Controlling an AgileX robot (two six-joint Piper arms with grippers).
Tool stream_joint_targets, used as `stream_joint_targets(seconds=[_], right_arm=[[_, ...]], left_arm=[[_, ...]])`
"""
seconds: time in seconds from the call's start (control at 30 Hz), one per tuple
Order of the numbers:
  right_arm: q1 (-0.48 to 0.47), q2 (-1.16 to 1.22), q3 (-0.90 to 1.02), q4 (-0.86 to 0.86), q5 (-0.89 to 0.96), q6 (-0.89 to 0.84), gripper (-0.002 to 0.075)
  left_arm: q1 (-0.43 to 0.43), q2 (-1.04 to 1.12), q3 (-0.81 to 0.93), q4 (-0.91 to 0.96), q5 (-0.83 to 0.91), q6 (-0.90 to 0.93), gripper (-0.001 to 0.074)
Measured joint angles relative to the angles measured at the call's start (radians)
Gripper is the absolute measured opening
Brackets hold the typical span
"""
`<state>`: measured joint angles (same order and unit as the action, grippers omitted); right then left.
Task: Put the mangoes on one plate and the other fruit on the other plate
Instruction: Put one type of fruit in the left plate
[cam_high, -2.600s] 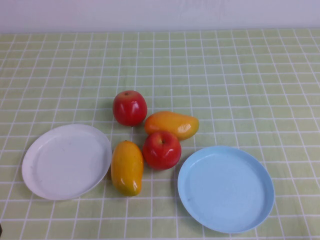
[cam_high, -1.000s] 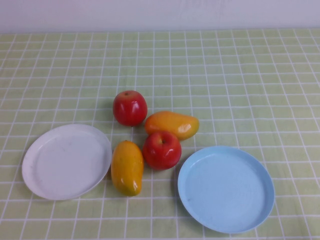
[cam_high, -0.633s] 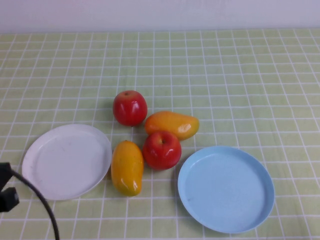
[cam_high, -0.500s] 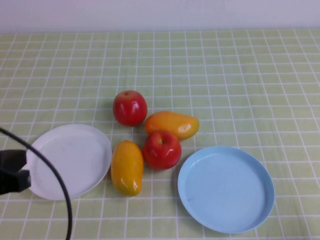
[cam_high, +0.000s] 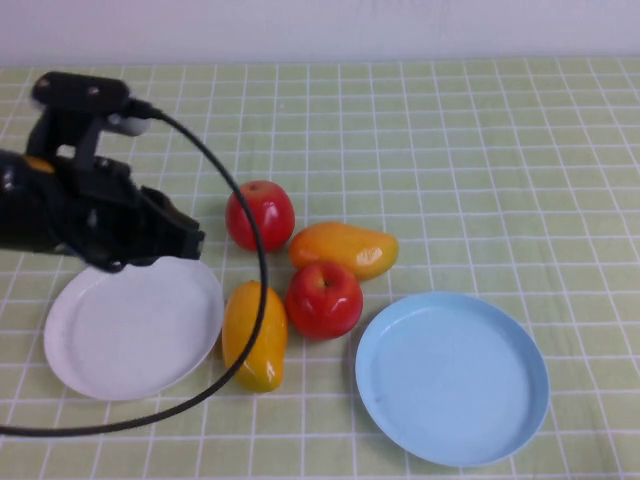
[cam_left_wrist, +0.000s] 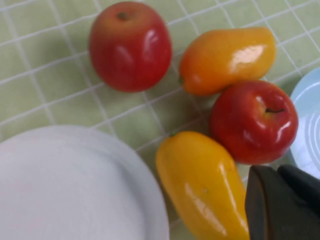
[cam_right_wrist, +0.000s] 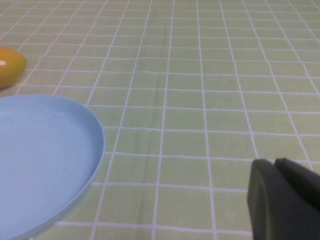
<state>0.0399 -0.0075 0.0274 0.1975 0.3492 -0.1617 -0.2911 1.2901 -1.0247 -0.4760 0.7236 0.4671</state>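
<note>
We see the left claw (cam_high: 185, 243), state unclear, nearing the far apple (cam_high: 259, 215) (likely first pick); right claw (cam_right_wrist: 285, 200) parked, state unclear, beside the blue plate (cam_right_wrist: 75, 165).

No writing, label, brand, number or sign can be read anywhere in these views. The two apples, the two mangoes, the white plate, the blue plate, the green checked cloth and the black arm all show plain surfaces without print.
</note>
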Motion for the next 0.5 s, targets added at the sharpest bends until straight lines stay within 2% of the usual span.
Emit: stream_joint_targets(seconds=[0.17, 0.5], right_arm=[[0.0, 0.0, 0.0, 0.0, 0.0, 0.0, -0.0016], [0.0, 0.0, 0.0, 0.0, 0.0, 0.0, -0.0016]], left_arm=[[-0.071, 0.139, -0.135, 0.053, 0.057, -0.005, 0.0001], [-0.138, 0.393, -0.412, 0.219, 0.237, -0.106, 0.0001]])
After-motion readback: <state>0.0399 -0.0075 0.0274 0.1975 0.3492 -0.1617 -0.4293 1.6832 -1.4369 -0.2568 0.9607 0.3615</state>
